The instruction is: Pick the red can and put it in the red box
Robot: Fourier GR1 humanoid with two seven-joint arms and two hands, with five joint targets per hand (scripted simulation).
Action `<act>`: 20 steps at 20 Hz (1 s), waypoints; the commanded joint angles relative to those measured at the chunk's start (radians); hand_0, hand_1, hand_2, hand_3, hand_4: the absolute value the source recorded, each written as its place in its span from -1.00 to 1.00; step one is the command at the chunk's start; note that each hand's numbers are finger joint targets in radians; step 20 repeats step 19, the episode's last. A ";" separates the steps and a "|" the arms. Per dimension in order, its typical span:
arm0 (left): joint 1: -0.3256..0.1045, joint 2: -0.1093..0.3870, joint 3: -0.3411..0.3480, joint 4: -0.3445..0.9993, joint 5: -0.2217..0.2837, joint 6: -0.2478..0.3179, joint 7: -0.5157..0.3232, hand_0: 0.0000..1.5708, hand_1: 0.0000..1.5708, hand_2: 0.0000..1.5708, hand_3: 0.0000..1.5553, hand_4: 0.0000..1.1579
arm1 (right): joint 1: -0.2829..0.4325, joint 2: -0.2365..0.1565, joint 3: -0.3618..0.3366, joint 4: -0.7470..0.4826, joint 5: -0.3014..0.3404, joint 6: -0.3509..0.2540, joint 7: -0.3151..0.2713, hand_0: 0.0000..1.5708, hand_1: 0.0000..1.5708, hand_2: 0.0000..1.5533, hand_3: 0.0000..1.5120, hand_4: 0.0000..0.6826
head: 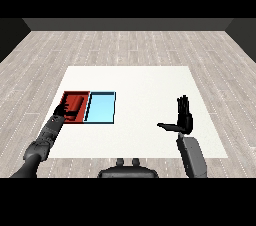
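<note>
You have the white table (135,77) spread before you, with the red tray (75,93) and the light blue tray (101,108) lying side by side, touching, at its left. Your right hand (184,118) hangs over the bare right side, fingers straight and thumb spread wide, holding nothing. Your left hand (65,111) is over the red tray, where the red can (76,103) seems to lie; you cannot tell whether its fingers curl round the can.

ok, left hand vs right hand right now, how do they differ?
The left hand sits low over the red tray, at the red can lying in it; the right hand is raised above bare table, far from both trays. The right hand's fingers are straight, thumb spread; whether the left hand's fingers are curled cannot be told. Both are black on grey forearms.
</note>
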 commanded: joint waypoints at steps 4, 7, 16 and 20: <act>-0.055 0.020 0.003 0.038 -0.007 -0.025 0.111 -1.00 -1.00 -1.00 -1.00 -1.00 | 0.004 -0.003 -0.013 -0.007 -0.022 0.041 -0.015 -1.00 -1.00 -1.00 -1.00 -1.00; -0.016 0.006 0.064 -0.010 0.053 0.012 0.028 -1.00 -1.00 -1.00 -1.00 -1.00 | 0.095 -0.006 0.011 -0.089 0.000 0.040 -0.018 -1.00 -1.00 -1.00 -1.00 -1.00; 0.032 -0.090 0.327 -0.362 0.341 -0.049 -0.545 -1.00 -1.00 -1.00 -1.00 -1.00 | 0.024 0.005 0.012 -0.065 -0.030 0.059 0.002 -1.00 -1.00 -1.00 -1.00 -1.00; 0.028 -0.154 0.305 -0.476 0.356 -0.102 -0.596 -1.00 -1.00 -1.00 -1.00 -1.00 | 0.040 0.018 0.031 -0.068 -0.011 0.051 -0.003 -1.00 -1.00 -1.00 -1.00 -1.00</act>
